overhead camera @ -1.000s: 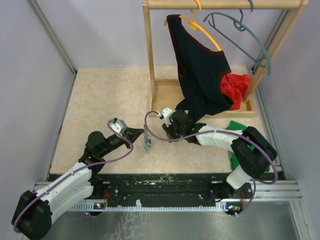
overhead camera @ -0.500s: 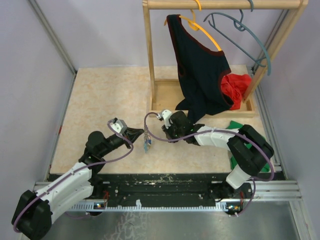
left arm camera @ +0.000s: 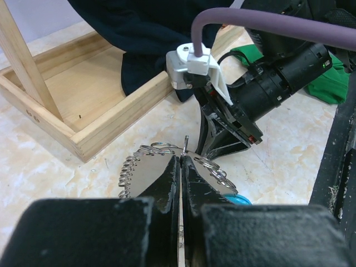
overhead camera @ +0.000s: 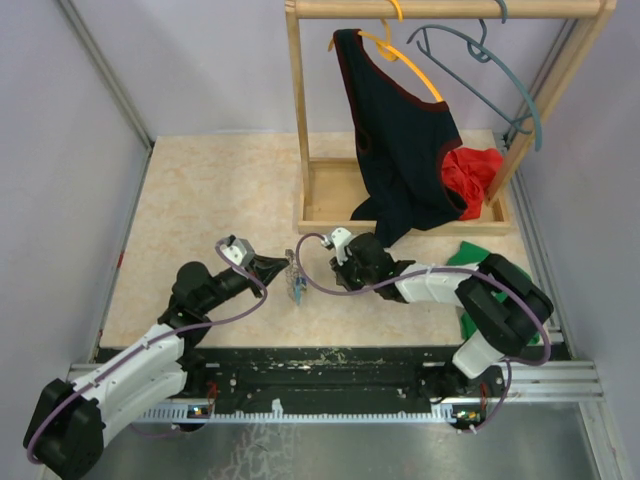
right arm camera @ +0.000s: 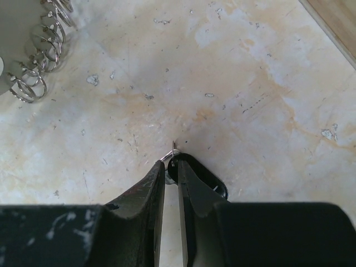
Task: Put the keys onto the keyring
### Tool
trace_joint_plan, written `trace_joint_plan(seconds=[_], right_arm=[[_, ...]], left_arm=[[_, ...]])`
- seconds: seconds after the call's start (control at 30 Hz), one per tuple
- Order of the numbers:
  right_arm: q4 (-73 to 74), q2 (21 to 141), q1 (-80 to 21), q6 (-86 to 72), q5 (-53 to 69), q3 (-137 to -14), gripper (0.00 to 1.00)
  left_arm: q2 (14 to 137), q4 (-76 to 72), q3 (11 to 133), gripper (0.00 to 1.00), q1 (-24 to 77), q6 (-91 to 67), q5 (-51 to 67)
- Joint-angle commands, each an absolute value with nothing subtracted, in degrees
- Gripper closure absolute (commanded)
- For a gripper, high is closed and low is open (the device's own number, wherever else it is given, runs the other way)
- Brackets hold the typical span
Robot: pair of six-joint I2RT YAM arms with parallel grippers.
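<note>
Keyring [left arm camera: 134, 167] is just off the front-left corner of the wooden rack base [overhead camera: 325, 190], on its near side. Your left gripper [left arm camera: 181, 161] is pressed together on the coiled wire. The black-headed key [right arm camera: 196, 173] lies on the table [right arm camera: 250, 83] nearer you than that base, at your right gripper [right arm camera: 171, 165] tips. Its jaws are a thin slit apart, and you can't tell if they pinch it.

My left jaws pinch the keyring [left arm camera: 132, 169], a grey wire coil with a light-blue section, upright over the desk [right arm camera: 250, 83]. A tiny black-headed key [right arm camera: 172, 156] lies between my right jaws' tips.
</note>
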State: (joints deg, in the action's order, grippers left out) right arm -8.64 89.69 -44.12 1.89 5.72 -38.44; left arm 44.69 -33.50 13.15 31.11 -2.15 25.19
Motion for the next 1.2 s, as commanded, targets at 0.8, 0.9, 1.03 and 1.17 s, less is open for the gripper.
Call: trace_joint_plan(seconds=[0.8, 0.9, 1.03, 1.17], right_arm=[[-31.86, 87.22, -43.95, 1.49, 6.08, -28.96, 0.87], [-31.77, 87.93, -43.95, 1.49, 6.17, -29.05, 0.88], [-30.75, 88.58, -43.98, 1.53, 6.37, -29.48, 0.89], [-30.39, 88.77, -43.95, 1.58, 6.94, -29.53, 0.90]], left_arm=[[44.21, -37.35, 12.96, 0.99, 31.20, -3.69, 26.45], [44.22, -37.35, 12.92, 0.99, 31.20, -3.69, 26.45], [44.09, -37.35, 12.88, 0.99, 31.20, -3.69, 26.38], [43.95, -37.35, 12.83, 0.99, 31.20, -3.83, 26.45]])
